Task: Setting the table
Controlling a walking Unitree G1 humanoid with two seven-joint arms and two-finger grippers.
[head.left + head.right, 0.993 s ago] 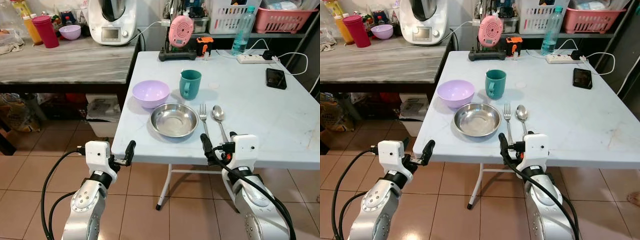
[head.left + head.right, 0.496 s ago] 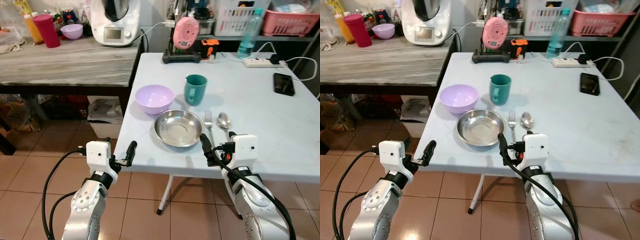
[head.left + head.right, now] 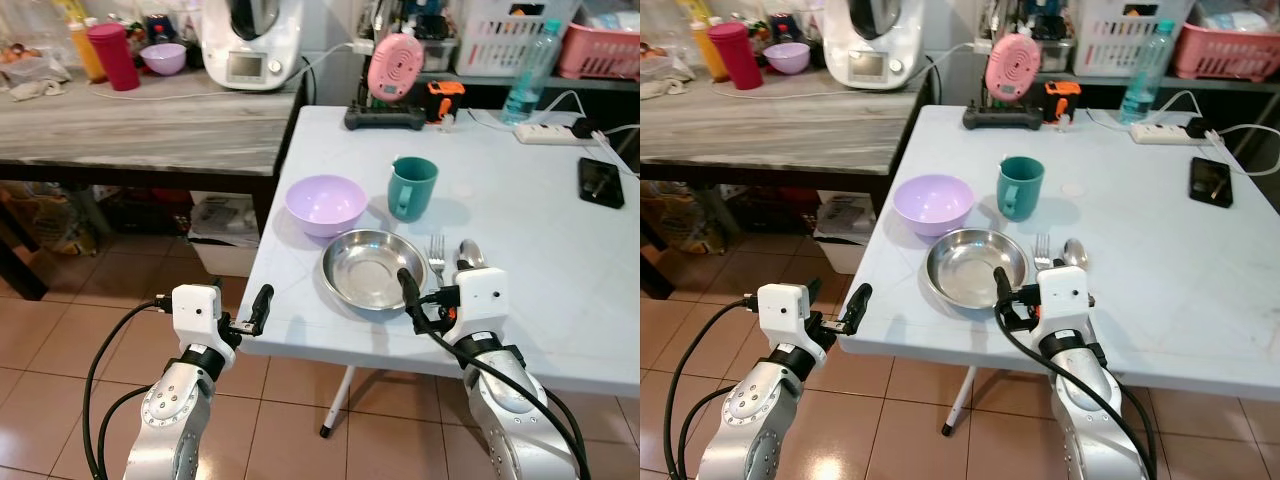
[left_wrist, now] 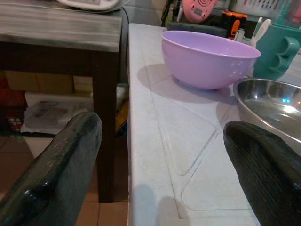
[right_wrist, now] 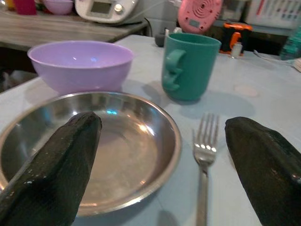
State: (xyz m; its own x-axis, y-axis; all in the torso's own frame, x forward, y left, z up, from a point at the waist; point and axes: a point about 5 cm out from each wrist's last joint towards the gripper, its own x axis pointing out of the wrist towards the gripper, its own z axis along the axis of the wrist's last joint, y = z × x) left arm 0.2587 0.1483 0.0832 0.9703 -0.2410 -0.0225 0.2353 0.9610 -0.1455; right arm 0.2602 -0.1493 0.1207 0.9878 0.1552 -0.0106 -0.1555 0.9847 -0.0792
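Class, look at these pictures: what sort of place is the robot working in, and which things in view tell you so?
Most likely a home kitchen or dining corner: a food processor on the marbled counter, and a folding table laid with a steel plate, fork and green mug.

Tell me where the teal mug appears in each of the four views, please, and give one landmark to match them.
Left eye view: mug on the white table, behind the steel plate.
Right eye view: mug at picture centre, right of the purple bowl.
Left wrist view: mug at the right edge, cut off.
Right wrist view: mug upper centre, behind the fork.
Shared landmark: the purple bowl beside it.
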